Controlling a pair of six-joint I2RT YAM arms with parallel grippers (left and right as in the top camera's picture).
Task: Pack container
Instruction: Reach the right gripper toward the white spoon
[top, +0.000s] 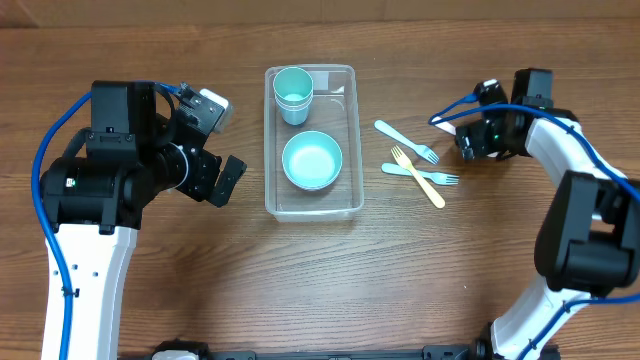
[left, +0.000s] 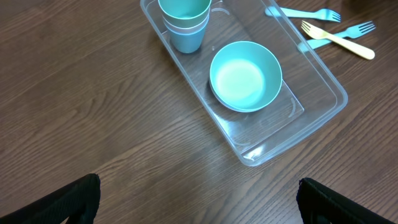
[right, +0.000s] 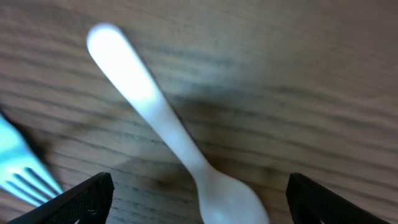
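The clear rectangular container (top: 271, 150) stands at the table's middle; it also shows in the left wrist view (left: 325, 82). It holds stacked light-blue cups (top: 293, 95) at its far end and a light-blue bowl (top: 312, 160) nearer. My left gripper (top: 228, 140) is open and empty to the container's left, over bare table (left: 199, 199). My right gripper (top: 465, 136) is open, low over a white spoon (right: 155, 112) that lies between its fingers (right: 199, 199), not gripped. The overhead view shows only part of the spoon.
Two light-blue forks (top: 405, 140) (top: 400, 169) and a yellow fork (top: 420, 178) lie on the wood table right of the container. The tines of a blue fork (right: 18, 171) show at the left of the right wrist view.
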